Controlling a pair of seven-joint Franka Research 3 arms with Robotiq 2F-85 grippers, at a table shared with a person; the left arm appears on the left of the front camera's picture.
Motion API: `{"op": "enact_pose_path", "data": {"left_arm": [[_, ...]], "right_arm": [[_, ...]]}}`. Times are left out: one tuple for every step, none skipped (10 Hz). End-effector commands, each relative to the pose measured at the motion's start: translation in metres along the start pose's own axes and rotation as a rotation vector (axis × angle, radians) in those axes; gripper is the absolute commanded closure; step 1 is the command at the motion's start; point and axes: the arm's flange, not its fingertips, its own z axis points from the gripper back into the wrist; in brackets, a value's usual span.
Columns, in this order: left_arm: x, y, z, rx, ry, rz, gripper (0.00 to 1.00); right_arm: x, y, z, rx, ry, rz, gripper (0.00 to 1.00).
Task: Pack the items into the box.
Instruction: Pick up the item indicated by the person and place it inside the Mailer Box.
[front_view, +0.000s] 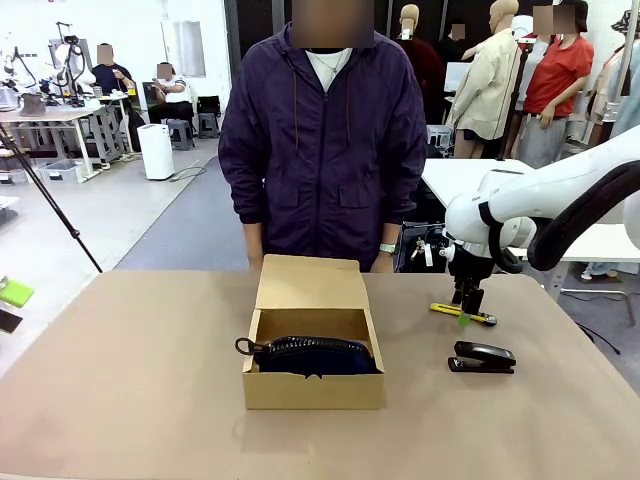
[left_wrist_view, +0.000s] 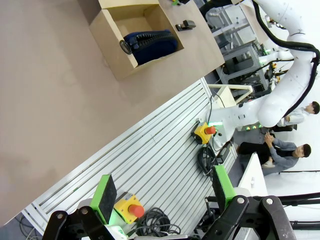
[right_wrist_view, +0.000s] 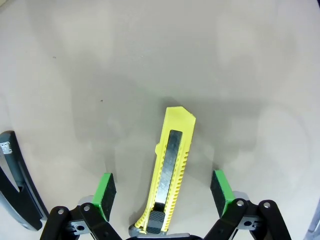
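Front view: the broad tan-brown worktop (front_view: 130, 380) is carrying everything, and a person in a dark purple zip jacket (front_view: 322, 150) is standing at its far edge. The white right arm (front_view: 540, 200) is reaching in from the right side.

The small plain brown cardboard box (front_view: 313, 390) is sitting at the middle of the worktop, with its flap lid lying open toward the person. The dark navy zippered pouch (front_view: 318, 352) is resting inside the box, its ring loop poking over the left wall.

To the right of the box, well apart from it, the black desk stapler (front_view: 482, 356) is lying flat on the worktop. The slim yellow utility knife (front_view: 445, 309) is lying just beyond it.

The right gripper (front_view: 466, 314) is hanging directly over the knife. In the right wrist view it is standing spread, one green pad on each side of the yellow handle and neither pad touching it.

In the left wrist view the left gripper (left_wrist_view: 164, 192) is standing spread with nothing between its pads, beyond the near edge of the worktop.
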Motion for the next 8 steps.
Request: {"op": "enact_pose_path", "data": {"left_arm": [[-0.0025, 0.0026, 0.0014, 0.0, -0.001, -0.015, 0.0], [-0.0025, 0.0026, 0.0014, 0.0, -0.001, -0.015, 0.0], [-0.0025, 0.0026, 0.0014, 0.0, -0.001, -0.015, 0.0], [-0.0025, 0.0026, 0.0014, 0.0, -0.001, -0.015, 0.0], [-0.0025, 0.0026, 0.0014, 0.0, -0.001, -0.015, 0.0], [-0.0025, 0.0026, 0.0014, 0.0, -0.001, -0.015, 0.0], [-0.0025, 0.0026, 0.0014, 0.0, -0.001, -0.015, 0.0], [-0.0025, 0.0026, 0.0014, 0.0, -0.001, -0.015, 0.0]], "right_arm": [[-0.0002, -0.0081, 0.0016, 0.018, -0.022, 0.025, 0.0], [-0.001, -0.0083, 0.0012, 0.017, -0.021, 0.021, 0.0], [-0.0013, -0.0086, 0.0006, 0.021, -0.025, 0.019, 0.0], [-0.0012, -0.0089, 0.0001, 0.019, -0.021, 0.011, 0.0], [-0.0019, -0.0082, 0.0, 0.018, -0.014, 0.009, 0.33], [-0.0025, -0.0077, 0.0, 0.019, -0.011, 0.008, 0.88], [-0.0034, -0.0082, 0.0002, -0.002, -0.001, -0.012, 1.0], [-0.004, -0.0074, 0.0001, -0.02, 0.0, -0.018, 1.0]]}}
